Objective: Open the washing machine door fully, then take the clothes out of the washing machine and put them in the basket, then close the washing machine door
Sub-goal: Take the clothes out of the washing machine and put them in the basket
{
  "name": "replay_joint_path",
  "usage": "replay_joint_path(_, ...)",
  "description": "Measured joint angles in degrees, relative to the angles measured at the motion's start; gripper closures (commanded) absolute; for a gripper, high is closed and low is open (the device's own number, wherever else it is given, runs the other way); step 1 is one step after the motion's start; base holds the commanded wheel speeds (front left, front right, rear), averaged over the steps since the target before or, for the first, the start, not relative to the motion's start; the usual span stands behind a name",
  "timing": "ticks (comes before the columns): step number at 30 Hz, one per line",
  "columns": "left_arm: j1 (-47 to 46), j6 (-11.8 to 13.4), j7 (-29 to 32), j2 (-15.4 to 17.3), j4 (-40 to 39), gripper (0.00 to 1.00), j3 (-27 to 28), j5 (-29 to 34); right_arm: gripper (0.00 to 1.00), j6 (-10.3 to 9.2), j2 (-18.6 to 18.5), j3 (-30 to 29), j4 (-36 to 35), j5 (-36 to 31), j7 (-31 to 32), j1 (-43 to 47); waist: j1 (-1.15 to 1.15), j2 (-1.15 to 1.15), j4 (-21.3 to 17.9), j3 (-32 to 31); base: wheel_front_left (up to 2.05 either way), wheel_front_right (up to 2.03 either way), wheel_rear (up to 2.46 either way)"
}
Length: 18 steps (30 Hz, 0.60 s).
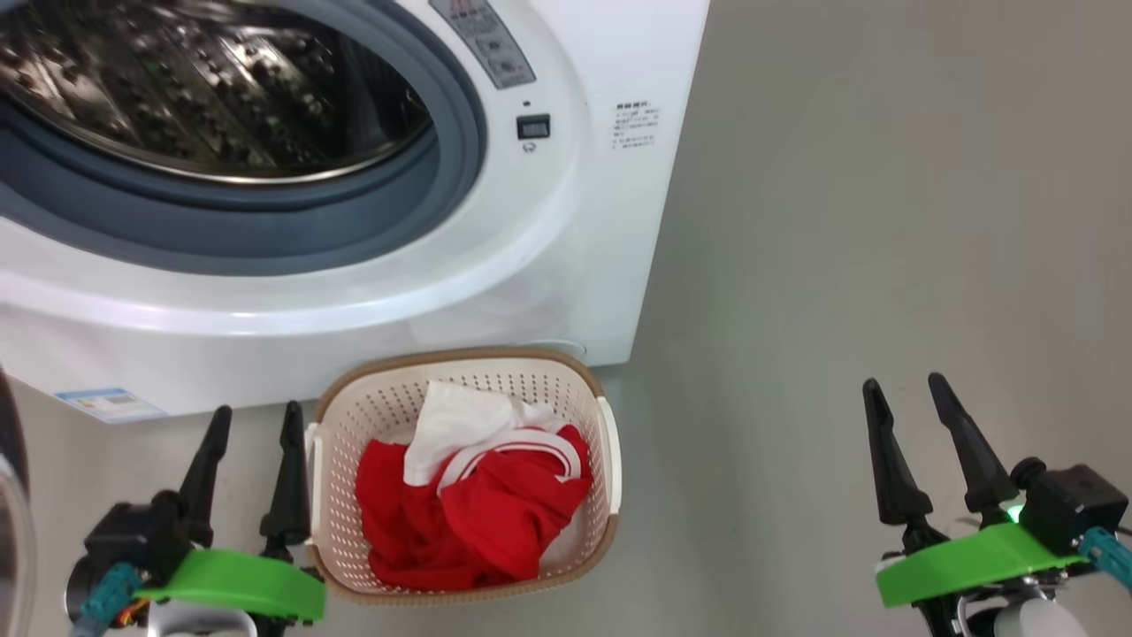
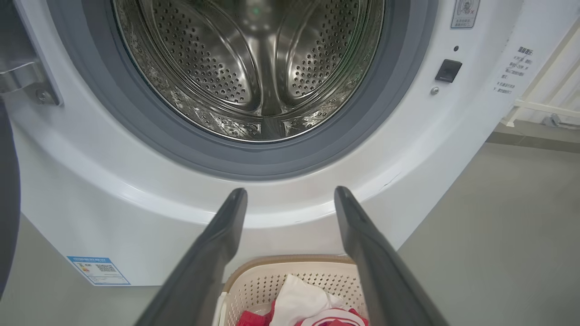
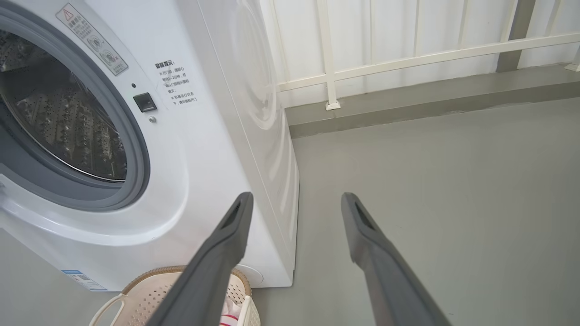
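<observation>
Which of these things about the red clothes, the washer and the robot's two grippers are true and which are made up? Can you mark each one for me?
1. The clothes lie in the basket. True.
2. A red shirt sits inside the drum. False: the part of the drum in view is bare steel.
3. The left gripper is open and holds nothing. True.
4. The right gripper is shut on the basket's handle. False: it is open, over the floor, well to the right of the basket.
5. The basket stands on top of the washing machine. False: it stands on the floor in front of it.
</observation>
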Motion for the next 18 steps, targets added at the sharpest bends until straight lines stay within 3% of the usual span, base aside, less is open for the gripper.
replay_joint_path(18,11.1,0.0,0.0,-0.6,-8.0,0.0,3.3,1.4,0.0,0.01,0.3,-0.9,0.2,0.0,0.0,5.5,0.0,0.0,0.2,-5.6,0.0,0.0,0.0)
